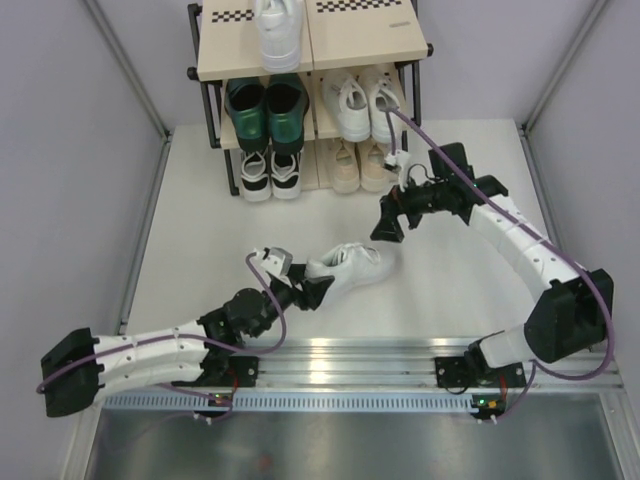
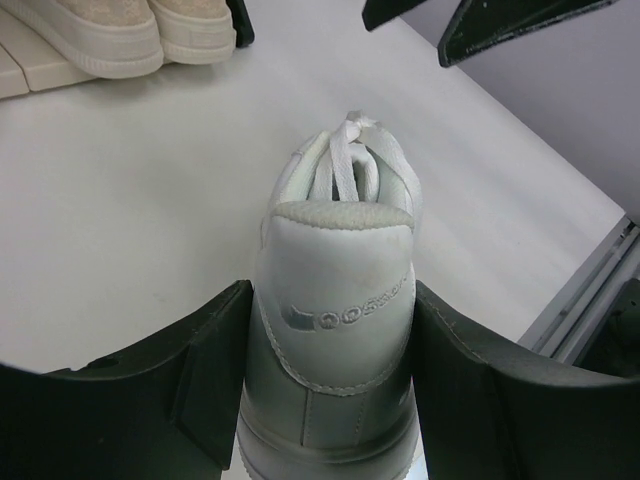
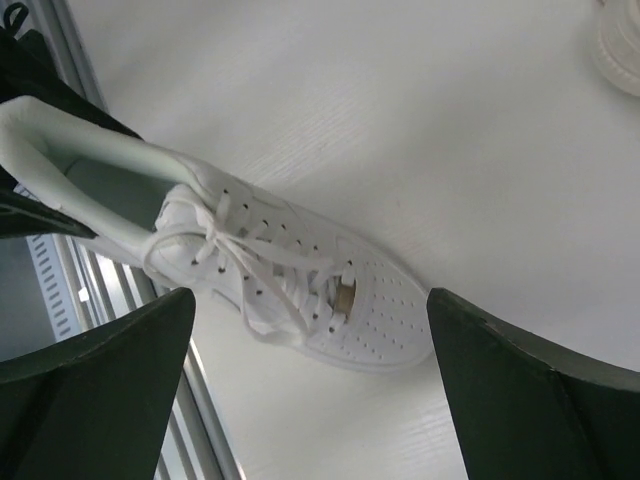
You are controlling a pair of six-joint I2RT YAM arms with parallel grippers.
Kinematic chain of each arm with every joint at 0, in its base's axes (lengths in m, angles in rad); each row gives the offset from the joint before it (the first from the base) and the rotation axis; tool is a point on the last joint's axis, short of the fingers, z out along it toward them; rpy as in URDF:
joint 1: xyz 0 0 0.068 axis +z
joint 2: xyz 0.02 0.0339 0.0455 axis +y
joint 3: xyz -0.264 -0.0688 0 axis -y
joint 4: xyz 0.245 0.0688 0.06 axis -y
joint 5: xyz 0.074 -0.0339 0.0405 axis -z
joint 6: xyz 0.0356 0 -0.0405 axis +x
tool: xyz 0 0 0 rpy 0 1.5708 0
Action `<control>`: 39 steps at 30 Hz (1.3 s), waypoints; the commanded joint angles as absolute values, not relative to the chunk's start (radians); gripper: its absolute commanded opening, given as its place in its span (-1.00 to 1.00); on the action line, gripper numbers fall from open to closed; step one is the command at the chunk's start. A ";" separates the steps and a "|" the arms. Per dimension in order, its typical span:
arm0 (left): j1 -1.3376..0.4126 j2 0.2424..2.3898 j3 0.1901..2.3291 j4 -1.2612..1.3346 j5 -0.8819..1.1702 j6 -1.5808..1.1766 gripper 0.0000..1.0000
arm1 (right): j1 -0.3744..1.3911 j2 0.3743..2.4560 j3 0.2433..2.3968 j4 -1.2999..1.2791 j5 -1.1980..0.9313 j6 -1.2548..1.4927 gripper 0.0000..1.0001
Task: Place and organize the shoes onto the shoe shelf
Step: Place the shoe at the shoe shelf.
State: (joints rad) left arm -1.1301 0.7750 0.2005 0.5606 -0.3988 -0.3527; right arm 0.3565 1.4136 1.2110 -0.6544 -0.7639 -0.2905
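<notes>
Table (image 1: 200, 200): We see a white top with grey walls at its left and right edges and a metal rail (image 1: 350, 352) along the near edge. A broad bare strip lies between the rail and the rack, widest on the left.
Shoe shelf (image 1: 365, 45): It stands at the far edge, centred. The right half of its top board shows bare.
Right arm (image 1: 520, 240): It reaches from the near right corner toward the rack's right front edge, and its purple cable (image 1: 420, 130) loops across that edge.
Left arm (image 1: 150, 355): It lies low along the near rail, reaching right.
Shelved shoes: A white sneaker on top (image 1: 277, 35) sits on the left half. The green heeled pair (image 1: 265, 110) and a white pair (image 1: 365, 105) share the middle tier. The black-and-white pair (image 1: 270, 172) and the beige pair (image 1: 358, 165) are on the bottom.
Loose white sneaker (image 1: 350, 265): It is out on the table, well near of the rack, toe pointing right.
Left gripper (image 1: 308, 290): We see its fingers clamped on the loose white sneaker's heel, one on each side.
Right gripper (image 1: 390, 228): It hangs just far of the sneaker's toe, jaws spread wide with nothing between them.
</notes>
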 commanded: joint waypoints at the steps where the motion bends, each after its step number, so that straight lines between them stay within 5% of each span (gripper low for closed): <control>1: -1.135 0.802 0.184 0.637 -0.284 -0.442 -1.00 | 0.451 1.456 1.298 -0.675 -0.663 -0.296 0.99; 9: -1.137 0.880 0.184 0.637 -0.245 -0.465 -1.00 | 0.598 1.534 1.302 -0.690 -0.520 -0.308 0.99; 15: -1.137 0.899 0.183 0.629 -0.252 -0.476 -1.00 | 0.672 1.565 1.272 -0.727 -0.433 -0.365 0.74; 18: -1.137 0.929 0.184 0.629 -0.250 -0.495 -1.00 | 0.707 1.574 1.258 -0.742 -0.408 -0.390 0.36; 24: -1.137 1.023 0.209 0.629 -0.229 -0.525 -1.00 | 0.716 1.611 1.266 -0.764 -0.452 -0.403 -0.74; 27: -1.137 1.071 0.218 0.629 -0.215 -0.532 -0.78 | 0.716 1.614 1.269 -0.770 -0.475 -0.410 -0.85; 29: -1.137 1.097 0.221 0.629 -0.206 -0.538 -0.43 | 0.716 1.617 1.269 -0.787 -0.498 -0.428 -0.82; 32: -1.137 1.118 0.225 0.629 -0.196 -0.535 -0.06 | 0.716 1.608 1.270 -0.802 -0.503 -0.442 0.00; 34: -1.137 1.127 0.227 0.629 -0.190 -0.532 0.07 | 0.716 1.594 1.272 -0.808 -0.500 -0.449 0.34; 36: -1.137 1.135 0.230 0.629 -0.184 -0.526 0.26 | 0.716 1.568 1.272 -0.813 -0.486 -0.460 0.59; 39: -1.137 1.140 0.239 0.629 -0.158 -0.509 0.51 | 0.707 1.533 1.276 -0.825 -0.485 -0.471 0.71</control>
